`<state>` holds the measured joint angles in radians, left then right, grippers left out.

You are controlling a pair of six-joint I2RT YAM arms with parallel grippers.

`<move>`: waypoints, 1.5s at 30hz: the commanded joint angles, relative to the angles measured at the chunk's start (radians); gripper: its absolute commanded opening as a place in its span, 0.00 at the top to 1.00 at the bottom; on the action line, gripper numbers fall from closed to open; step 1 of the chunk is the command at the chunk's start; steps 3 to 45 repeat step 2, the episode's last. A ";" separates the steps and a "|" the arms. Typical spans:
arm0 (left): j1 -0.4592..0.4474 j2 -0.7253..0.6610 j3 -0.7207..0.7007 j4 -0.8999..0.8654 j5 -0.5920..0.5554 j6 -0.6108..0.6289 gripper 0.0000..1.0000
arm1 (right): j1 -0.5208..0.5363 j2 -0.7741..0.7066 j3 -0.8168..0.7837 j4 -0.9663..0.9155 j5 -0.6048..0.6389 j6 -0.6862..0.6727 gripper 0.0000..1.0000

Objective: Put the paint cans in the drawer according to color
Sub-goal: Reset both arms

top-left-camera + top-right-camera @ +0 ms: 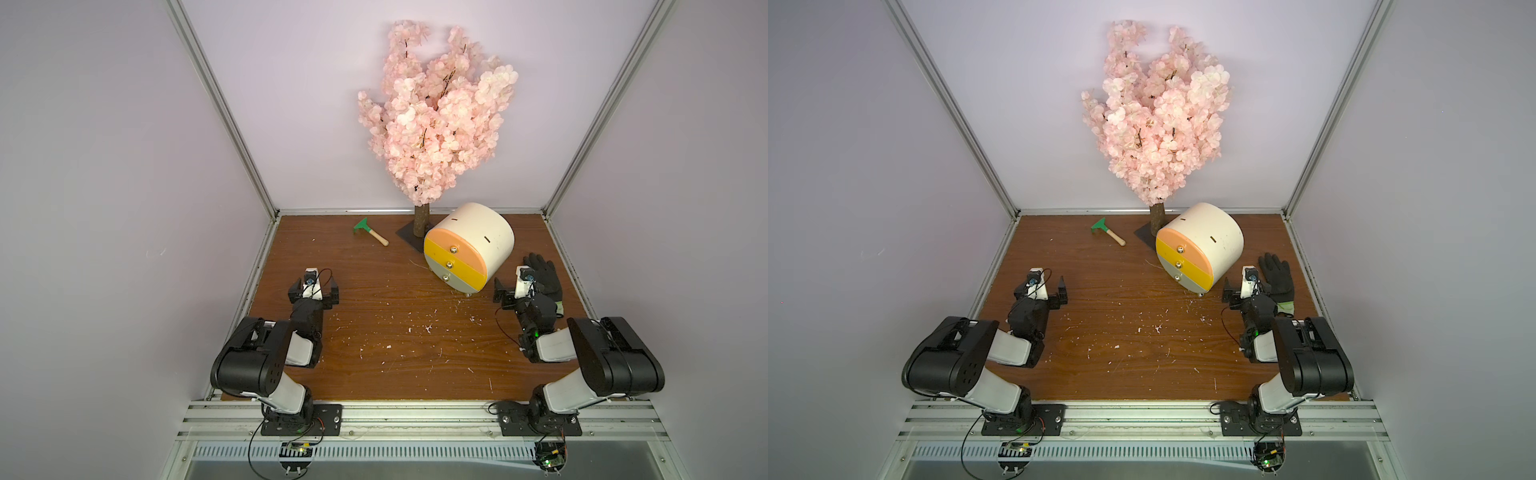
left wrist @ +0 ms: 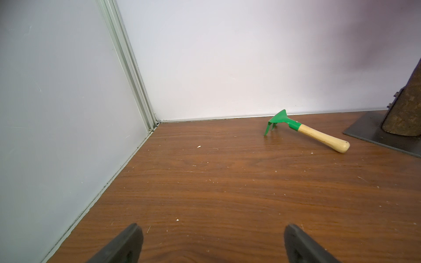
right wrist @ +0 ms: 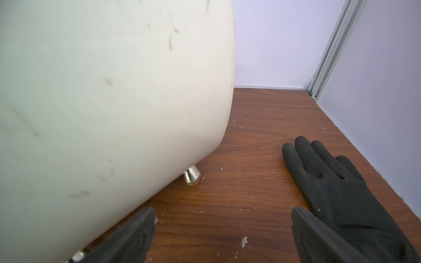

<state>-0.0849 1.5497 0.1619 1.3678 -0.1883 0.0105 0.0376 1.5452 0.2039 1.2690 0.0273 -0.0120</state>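
The brown wooden table (image 1: 395, 353) fills the lower middle of both top views. At its back edge, upper centre of the frame, stands a pink blossom tree (image 1: 432, 116) on a dark base plate. Just right of that trunk sits the drawer (image 1: 478, 230), a cream drum. Its peach, yellow and grey fronts face the lower left of the frame, and all three look pushed in.

The left gripper (image 1: 315, 285) rests at middle left, its claw spread wide over bare wood (image 2: 213, 227). The right gripper (image 1: 517, 286) sits at middle right, just beside the drum's wall (image 3: 114, 102), its claw likewise apart with nothing between the fingers (image 3: 223, 210).

A black glove (image 3: 337, 189) lies flat at that claw's outer finger; whether they touch is hard to tell. A green-headed toy tool (image 2: 305, 131) lies left of the tree base. Each drawer front carries a small metal knob (image 1: 454, 249).
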 commanded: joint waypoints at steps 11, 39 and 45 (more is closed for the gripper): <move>0.016 0.008 0.016 0.014 -0.007 -0.007 0.01 | -0.002 -0.001 0.013 0.052 0.018 0.001 0.01; 0.016 0.008 0.016 0.014 -0.007 -0.007 0.01 | -0.002 -0.001 0.013 0.052 0.018 0.001 0.01; 0.016 0.008 0.016 0.014 -0.007 -0.007 0.01 | -0.002 -0.001 0.013 0.052 0.018 0.001 0.01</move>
